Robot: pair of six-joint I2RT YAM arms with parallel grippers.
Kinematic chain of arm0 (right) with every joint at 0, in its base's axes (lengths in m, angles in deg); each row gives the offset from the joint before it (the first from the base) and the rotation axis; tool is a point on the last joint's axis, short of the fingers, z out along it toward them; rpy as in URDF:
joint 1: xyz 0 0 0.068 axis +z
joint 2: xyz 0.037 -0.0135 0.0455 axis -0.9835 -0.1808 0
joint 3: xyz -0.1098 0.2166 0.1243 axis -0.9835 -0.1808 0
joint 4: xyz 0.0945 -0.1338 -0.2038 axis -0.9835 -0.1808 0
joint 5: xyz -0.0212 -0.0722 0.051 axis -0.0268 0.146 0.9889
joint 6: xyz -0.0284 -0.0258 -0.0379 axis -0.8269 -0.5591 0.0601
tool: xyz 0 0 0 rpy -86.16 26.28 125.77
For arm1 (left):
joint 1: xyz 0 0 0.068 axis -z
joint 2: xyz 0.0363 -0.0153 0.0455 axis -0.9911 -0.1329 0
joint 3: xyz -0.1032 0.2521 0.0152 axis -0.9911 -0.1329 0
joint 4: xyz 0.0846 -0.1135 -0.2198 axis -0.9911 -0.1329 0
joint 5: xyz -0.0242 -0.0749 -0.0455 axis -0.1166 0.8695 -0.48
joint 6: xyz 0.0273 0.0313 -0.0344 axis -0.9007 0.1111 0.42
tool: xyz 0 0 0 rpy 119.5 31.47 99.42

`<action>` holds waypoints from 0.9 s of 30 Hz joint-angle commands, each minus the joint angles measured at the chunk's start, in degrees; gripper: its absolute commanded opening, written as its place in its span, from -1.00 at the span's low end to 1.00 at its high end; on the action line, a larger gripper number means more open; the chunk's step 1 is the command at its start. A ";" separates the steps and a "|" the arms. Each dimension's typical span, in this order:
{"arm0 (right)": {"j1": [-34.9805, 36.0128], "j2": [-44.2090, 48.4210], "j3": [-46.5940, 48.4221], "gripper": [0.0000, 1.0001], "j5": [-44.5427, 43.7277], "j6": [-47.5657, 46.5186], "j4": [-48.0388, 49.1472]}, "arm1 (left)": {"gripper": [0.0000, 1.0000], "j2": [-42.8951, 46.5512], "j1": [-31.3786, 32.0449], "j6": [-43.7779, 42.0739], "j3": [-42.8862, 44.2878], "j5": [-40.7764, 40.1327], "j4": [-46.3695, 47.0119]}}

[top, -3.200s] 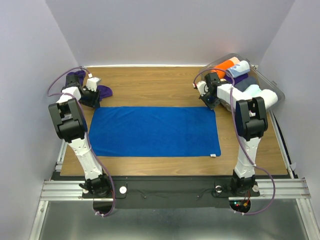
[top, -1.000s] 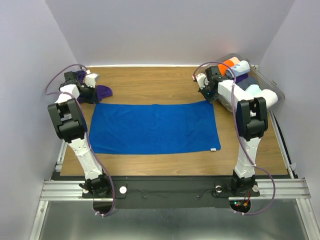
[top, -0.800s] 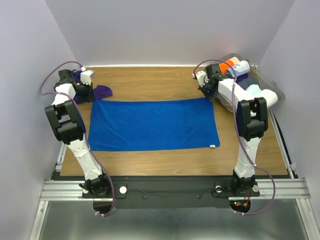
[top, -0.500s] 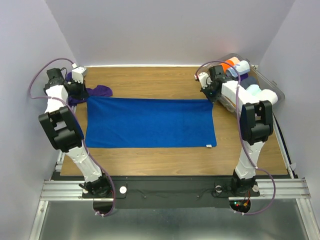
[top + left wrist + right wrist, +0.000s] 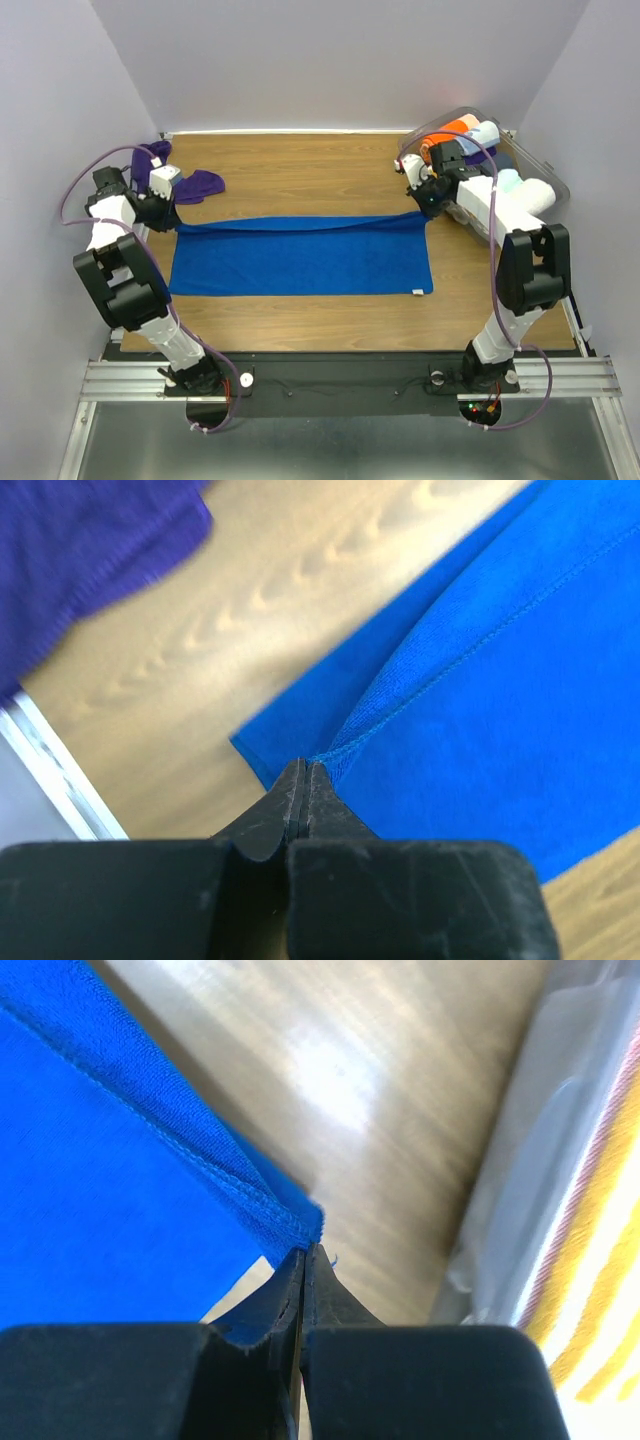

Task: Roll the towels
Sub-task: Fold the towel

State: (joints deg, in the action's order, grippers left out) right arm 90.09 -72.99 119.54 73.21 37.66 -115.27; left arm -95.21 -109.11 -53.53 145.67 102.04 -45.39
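1. The left gripper (image 5: pixel 303 772) has its jaws pressed together on the far left corner of the blue towel (image 5: pixel 500 680). Only a thin pinch of hem shows at the tips.
2. The right gripper (image 5: pixel 303 1252) is clamped the same way on the far right corner of that towel, with the stitched edge caught between its closed tips.
3. From above, the blue towel (image 5: pixel 300 260) lies as a long strip across the middle of the table (image 5: pixel 300 165), running left to right between the two grippers. Its near edge is flat on the wood, and a crease runs along it just inside the far edge.
4. The purple towel (image 5: pixel 197 183) lies crumpled at the far left of the table, just beyond the left gripper (image 5: pixel 168 208). Bare wood separates it from the blue one.
5. A clear bin (image 5: pixel 545 165) sits at the far right, beside the right gripper (image 5: pixel 425 203). It holds an orange roll (image 5: pixel 455 130), a pale blue roll (image 5: pixel 486 133) and a white roll (image 5: pixel 537 195).
6. In the right wrist view a striped roll (image 5: pixel 600 1260) shows through the bin wall.
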 commanded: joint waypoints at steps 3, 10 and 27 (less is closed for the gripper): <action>-0.39 5.97 -3.95 -0.99 4.42 -1.51 -0.02 | -1.00 6.30 -2.79 -8.70 -3.54 2.77 -6.61; -0.39 10.98 -10.01 -0.99 6.00 -3.26 -0.46 | -1.00 7.97 -7.18 -14.77 -5.83 2.69 -11.71; -0.48 16.70 -19.69 -0.99 8.99 -8.80 -2.31 | -1.00 13.51 -8.94 -22.69 -16.47 -1.00 -14.44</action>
State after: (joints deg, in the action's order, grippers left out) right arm 90.09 -57.53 100.77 81.12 30.73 -117.07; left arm -84.28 -117.65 -73.90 130.54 101.60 -58.83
